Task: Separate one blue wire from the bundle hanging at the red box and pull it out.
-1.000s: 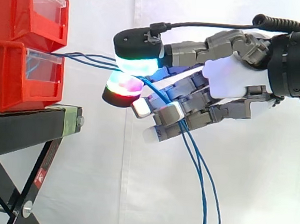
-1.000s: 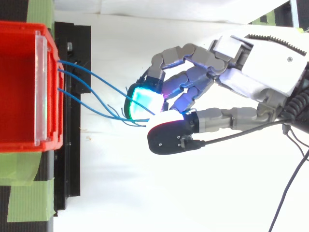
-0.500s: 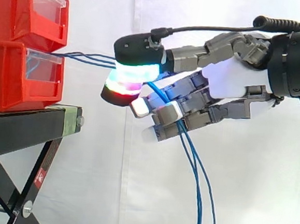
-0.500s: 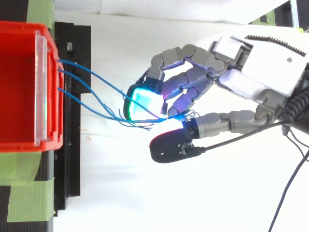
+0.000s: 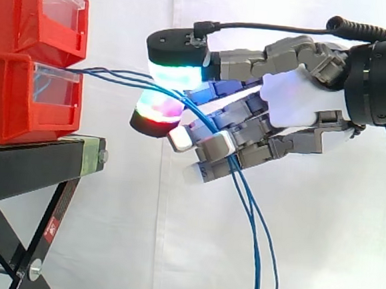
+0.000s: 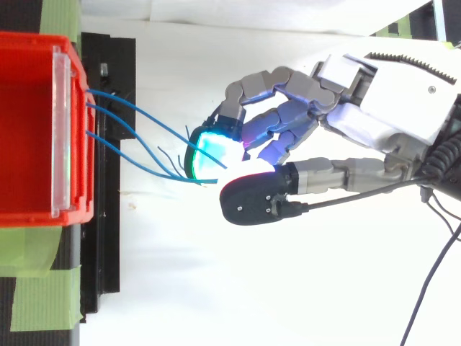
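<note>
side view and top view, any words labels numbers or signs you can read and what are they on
No text can be read.
Red and white sticker on a leg of the black stand: too small to read.
Red bins, blue wires: no print seen.

White curtain (image 5: 106,231) as backdrop with a vertical fold down it, even bright light, black stand (image 5: 24,171) at left on crossed black legs (image 5: 42,240), green tape (image 6: 43,303) strips on its top, pale surface (image 6: 180,288) below, possibly cloth.
</note>
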Action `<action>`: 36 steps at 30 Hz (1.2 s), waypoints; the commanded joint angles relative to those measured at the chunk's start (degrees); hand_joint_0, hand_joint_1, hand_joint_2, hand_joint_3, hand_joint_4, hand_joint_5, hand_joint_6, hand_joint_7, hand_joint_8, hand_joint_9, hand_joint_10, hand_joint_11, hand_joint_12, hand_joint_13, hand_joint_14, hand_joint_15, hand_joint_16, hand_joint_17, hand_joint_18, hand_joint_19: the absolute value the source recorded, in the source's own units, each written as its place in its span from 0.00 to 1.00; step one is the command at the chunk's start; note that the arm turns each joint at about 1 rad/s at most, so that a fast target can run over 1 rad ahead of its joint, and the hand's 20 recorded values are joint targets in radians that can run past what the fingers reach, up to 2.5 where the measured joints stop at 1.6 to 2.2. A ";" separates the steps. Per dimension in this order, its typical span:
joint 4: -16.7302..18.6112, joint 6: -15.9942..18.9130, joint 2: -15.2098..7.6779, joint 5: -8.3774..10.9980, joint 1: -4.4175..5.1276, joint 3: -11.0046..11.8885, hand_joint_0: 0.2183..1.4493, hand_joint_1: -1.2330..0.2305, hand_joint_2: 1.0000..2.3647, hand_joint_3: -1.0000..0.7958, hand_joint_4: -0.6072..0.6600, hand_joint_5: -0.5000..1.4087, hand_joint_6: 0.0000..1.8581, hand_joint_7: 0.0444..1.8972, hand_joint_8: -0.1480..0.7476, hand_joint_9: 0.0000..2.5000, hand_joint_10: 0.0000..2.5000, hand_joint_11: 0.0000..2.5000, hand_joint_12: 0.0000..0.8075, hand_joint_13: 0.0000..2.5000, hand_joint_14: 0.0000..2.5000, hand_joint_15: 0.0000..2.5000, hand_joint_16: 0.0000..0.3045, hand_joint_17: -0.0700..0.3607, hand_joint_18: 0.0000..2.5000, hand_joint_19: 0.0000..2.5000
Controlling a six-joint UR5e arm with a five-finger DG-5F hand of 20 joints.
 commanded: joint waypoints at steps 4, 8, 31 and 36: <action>-0.02 0.00 0.08 0.04 0.00 0.00 0.36 0.34 0.02 0.45 0.67 0.14 0.47 0.54 0.54 0.35 0.01 0.44 0.42 0.53 0.01 0.58 0.18 0.45 0.25 0.19; 0.06 0.00 -0.01 -0.05 0.00 0.00 0.37 0.33 0.02 0.48 0.67 0.14 0.47 0.54 0.54 0.35 0.01 0.44 0.41 0.53 0.01 0.58 0.18 0.45 0.25 0.19; 0.06 0.00 -0.01 -0.05 0.08 0.00 0.45 0.18 0.02 0.46 0.67 0.12 0.46 0.58 0.49 0.23 0.01 0.40 0.44 0.46 0.01 0.57 0.17 0.43 0.22 0.14; 0.06 0.00 -0.01 -0.05 0.00 0.00 0.44 0.15 0.02 0.43 0.66 0.11 0.45 0.60 0.47 0.21 0.01 0.39 0.44 0.43 0.01 0.57 0.16 0.42 0.21 0.12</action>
